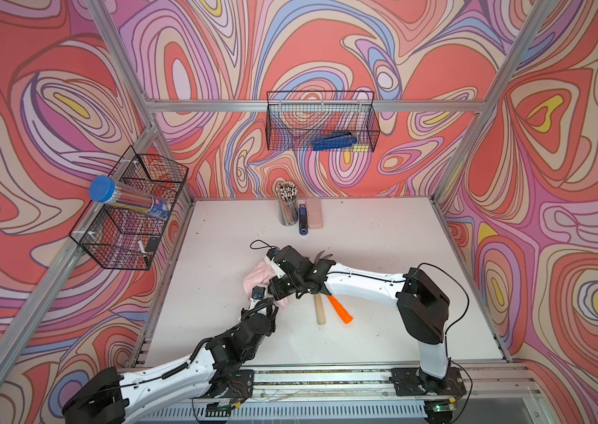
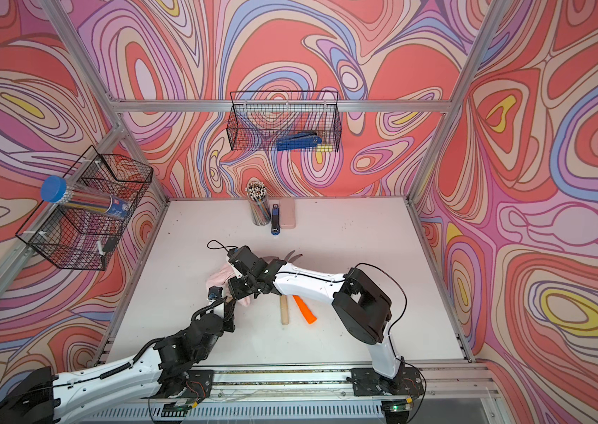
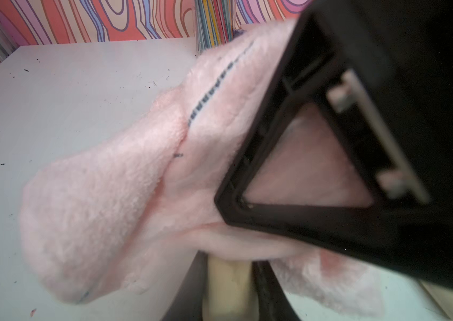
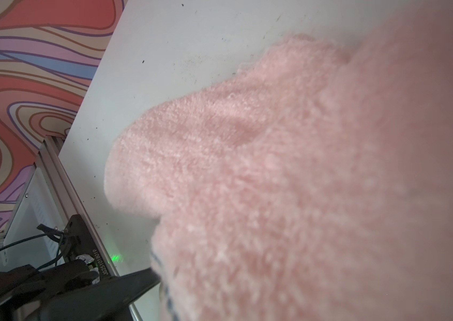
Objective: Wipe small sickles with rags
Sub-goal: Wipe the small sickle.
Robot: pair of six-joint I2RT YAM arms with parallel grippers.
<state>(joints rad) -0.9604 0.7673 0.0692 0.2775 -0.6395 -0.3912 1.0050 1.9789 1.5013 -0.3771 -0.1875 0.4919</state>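
Right gripper (image 3: 224, 204) clamped shut on the pink rag (image 3: 103, 200); left gripper (image 3: 229, 304) closed on the pale wooden handle of the held sickle (image 3: 226, 273).
To wipe well, I judge the right should fold the fuzzy, crumpled cloth over the thin curved blade, hidden here, and draw it from handle to tip while the left steadies the smooth round handle. The wood-handled sickle (image 1: 320, 310) and orange-handled sickle (image 1: 342, 311) lie side by side on the speckled white table (image 1: 382, 257).
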